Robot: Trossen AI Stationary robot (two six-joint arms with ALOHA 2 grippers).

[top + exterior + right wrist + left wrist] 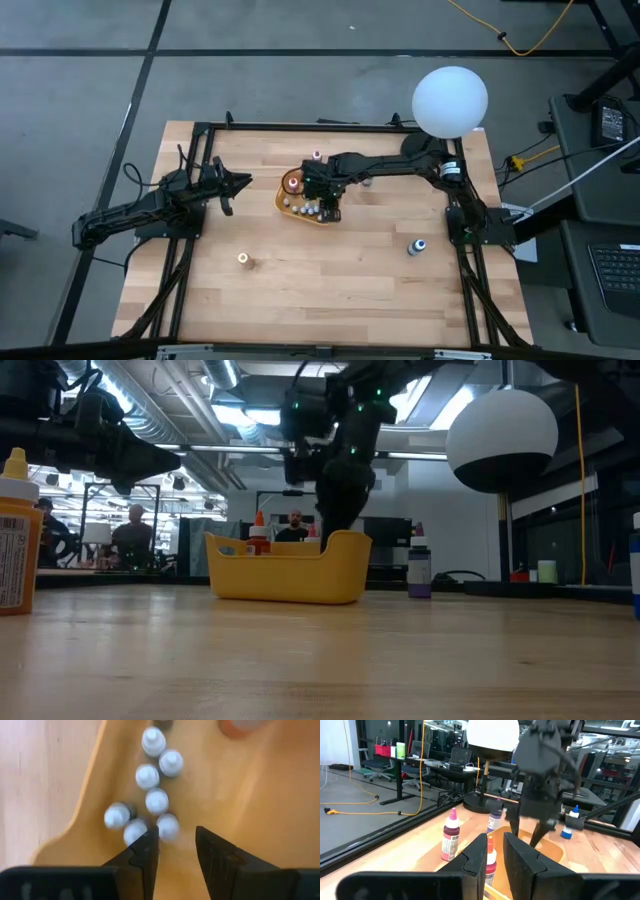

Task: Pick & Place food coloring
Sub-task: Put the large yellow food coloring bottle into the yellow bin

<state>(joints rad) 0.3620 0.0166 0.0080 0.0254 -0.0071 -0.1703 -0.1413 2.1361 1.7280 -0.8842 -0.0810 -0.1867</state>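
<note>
Bottles of food coloring (157, 800) sit clustered upright inside the orange tray (290, 205), white caps touching or nearly so, packed toward one wall. Four more stand outside on the table (330, 290): a blue-capped bottle (417, 246) near the right arm's base, an orange-capped bottle (243, 259) toward the front left, a pink-topped bottle (317, 155) just behind the tray, a purple bottle just right of it.

Right gripper (176, 845) hangs directly over the tray, fingers apart, nothing visible between them. One finger (145, 850) is right against the nearest caps in the wrist view. Looks like a drop-off step, or about to pull out.

Risks as I see them:
- That finger clips a neighbouring cap on the way up or sideways. Bottles are small, tall for their base and packed, so one tipping likely takes others with it.
- Any sideways motion while low catches the tray wall and drags the tray; it looks light.
- Going for the pink-topped bottle next means crossing the tray's back rim, same snag risk.

Left gripper (495, 855) waits above the table left of the tray, pointed at it, fingers nearly together with a narrow gap, holding nothing. It's well apart from the right arm now, but both share the tray zone, so a simultaneous reach could collide.
</note>
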